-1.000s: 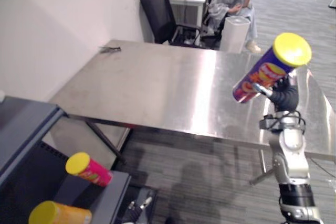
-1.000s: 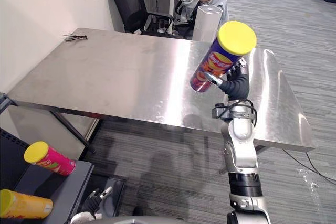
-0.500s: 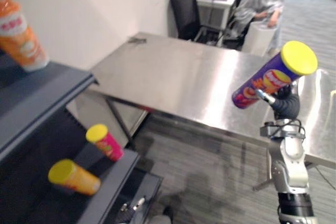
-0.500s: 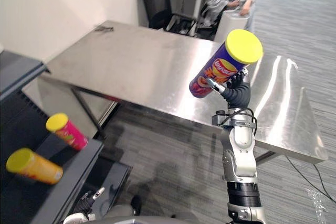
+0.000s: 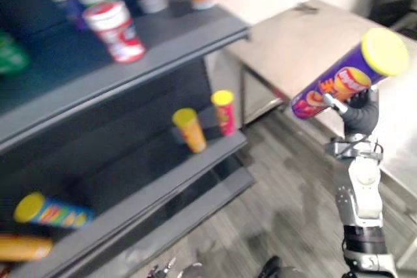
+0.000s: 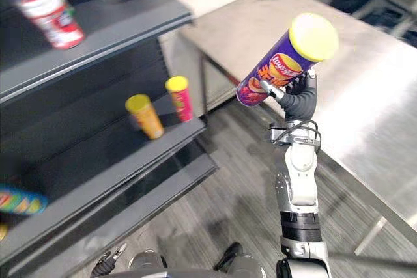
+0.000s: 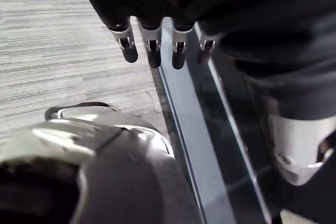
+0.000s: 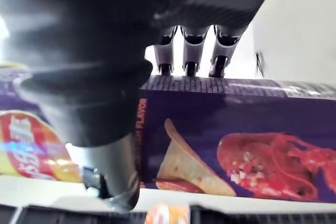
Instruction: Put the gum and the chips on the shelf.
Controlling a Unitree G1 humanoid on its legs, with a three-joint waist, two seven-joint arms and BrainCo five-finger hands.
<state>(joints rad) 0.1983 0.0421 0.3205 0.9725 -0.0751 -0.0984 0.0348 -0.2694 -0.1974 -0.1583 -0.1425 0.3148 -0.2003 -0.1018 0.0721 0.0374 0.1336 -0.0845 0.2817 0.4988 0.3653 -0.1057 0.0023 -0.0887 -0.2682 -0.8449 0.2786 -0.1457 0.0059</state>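
Purple chips can [image 5: 344, 81], yellow lid tipped toward 2 o'clock, rides high in the right hand [image 5: 362, 110], fingers wrapped round its lower half (a carrying grip, apparently) facing the dark shelf [image 5: 176, 43] at 9 o'clock; the left hand [image 7: 154, 56] hangs slack-fingered, empty.

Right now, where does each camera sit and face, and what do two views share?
Left eye view: on the head, looking down at the shelf; right hand grips the chips can.
Right eye view: beside it, sharing that scene.
Left wrist view: on the left wrist, along the left hand toward the floor.
Right wrist view: on the right wrist, against the chips can.
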